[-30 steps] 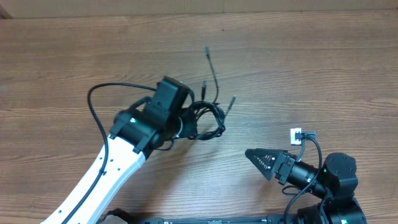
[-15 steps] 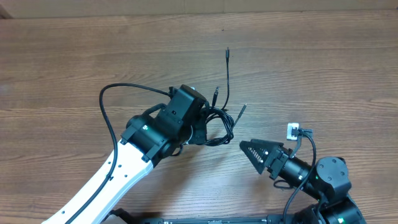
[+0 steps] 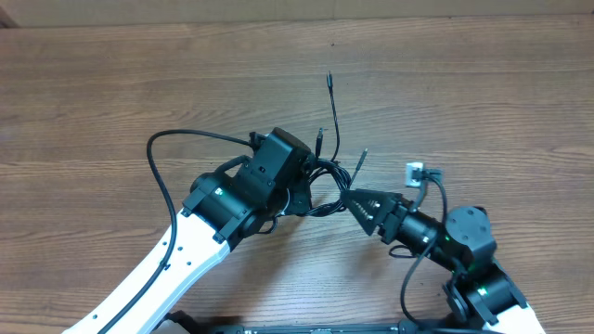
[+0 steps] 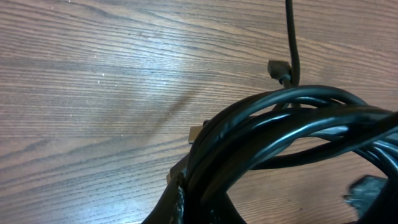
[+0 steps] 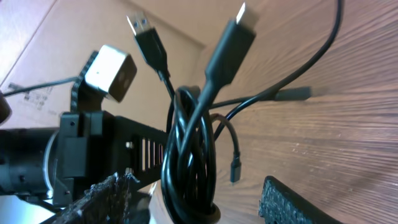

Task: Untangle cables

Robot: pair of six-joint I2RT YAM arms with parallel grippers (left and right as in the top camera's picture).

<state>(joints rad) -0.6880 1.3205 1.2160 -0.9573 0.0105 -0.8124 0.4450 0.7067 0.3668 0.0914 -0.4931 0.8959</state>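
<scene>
1. The cables (image 3: 320,178) are bundled into a tight black coil near the middle of the bench (image 3: 111,83), between the two arms.
2. The left claw (image 3: 299,190) is clamped shut on the side of the coil nearest its arm.
3. In the left wrist view, the cables (image 4: 280,124) are seen looping close across the lens, with the wood grain behind them.
4. The right claw (image 3: 355,200) is set at the opposite side of the coil, with its jaws partly open and nothing gripped.
5. In the right wrist view, the cables (image 5: 189,162) stand upright in the gap between the two fingers (image 5: 106,196), and space is left on both sides.
6. Loose ends are fanned out from the coil. One long end with its plug (image 3: 329,78) is stretched toward the far edge, and two shorter ends lie just beside the bundle.
7. A flat silver-tipped plug (image 5: 142,28) and a slimmer plug (image 5: 233,43) are seen sticking up above the coil.
</scene>
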